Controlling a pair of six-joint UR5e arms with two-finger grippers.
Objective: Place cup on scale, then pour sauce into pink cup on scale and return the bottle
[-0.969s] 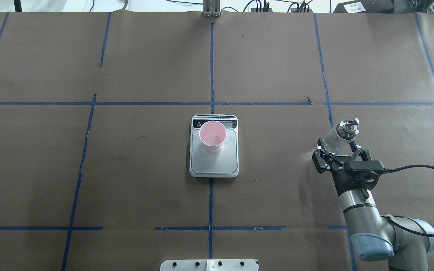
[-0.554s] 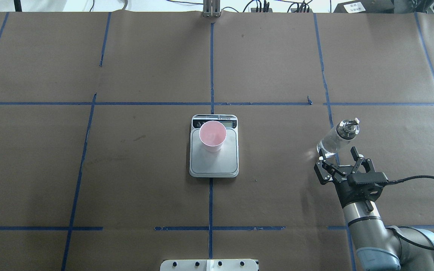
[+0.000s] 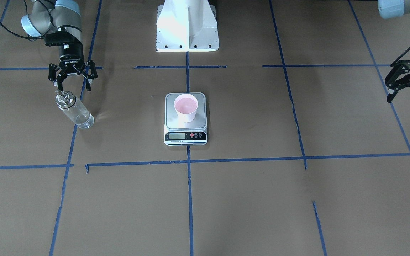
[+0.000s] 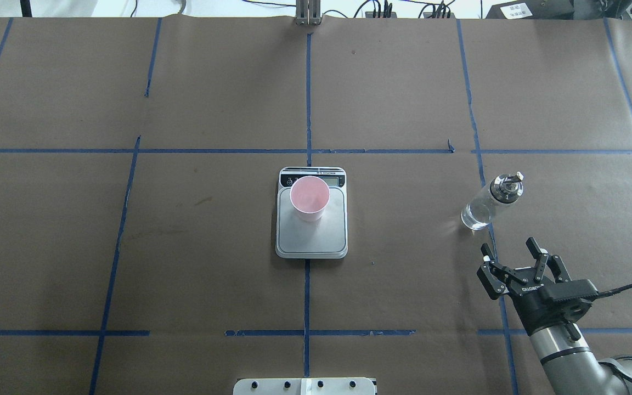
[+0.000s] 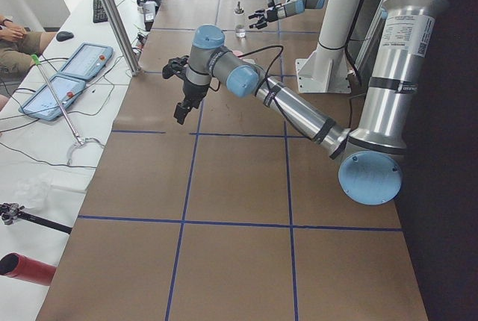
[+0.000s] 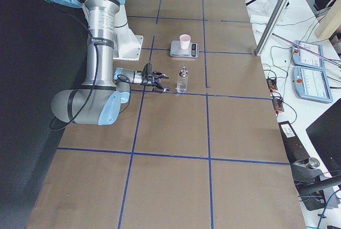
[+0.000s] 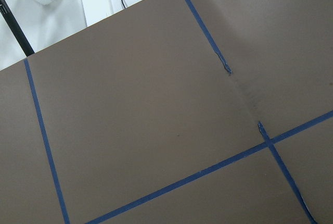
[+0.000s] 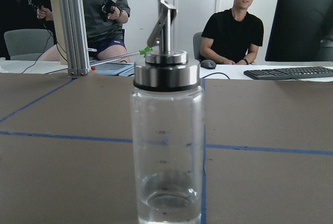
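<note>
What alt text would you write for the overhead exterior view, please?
A pink cup stands on a digital kitchen scale at the centre of a brown table gridded with blue tape. To the right, a clear glass pour-spout bottle stands apart from the open right gripper.

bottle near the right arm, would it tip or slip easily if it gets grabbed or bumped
The bottle is tall and narrow, with a metal collar on top and little liquid at the bottom, so a high push would probably tip it. Its smooth clear wall looks stiff, likely slippery, and might crack in a fall.
</note>
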